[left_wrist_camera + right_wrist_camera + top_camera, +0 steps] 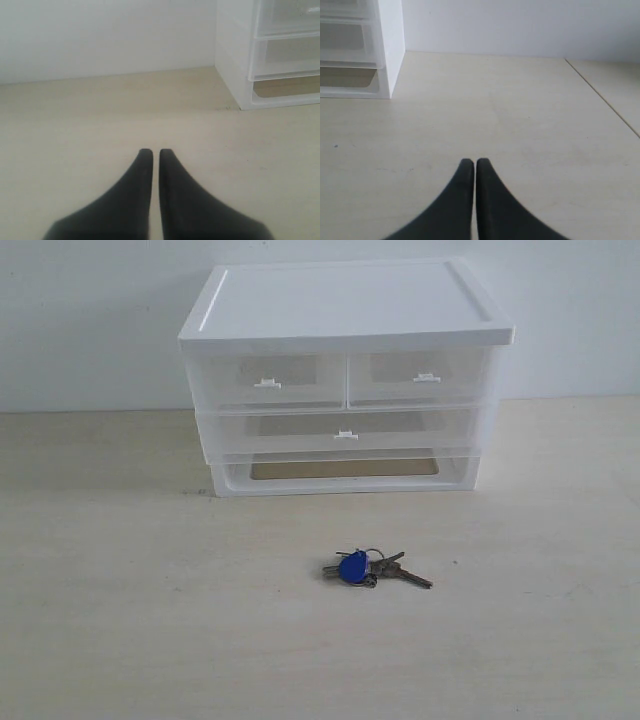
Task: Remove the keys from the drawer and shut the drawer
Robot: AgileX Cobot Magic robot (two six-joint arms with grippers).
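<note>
You have no text, label, brand, number or sign to read in any of the three views. The blue fob [352, 567] on the keys [398, 573] is too small for you to tell whether it carries a mark.
</note>
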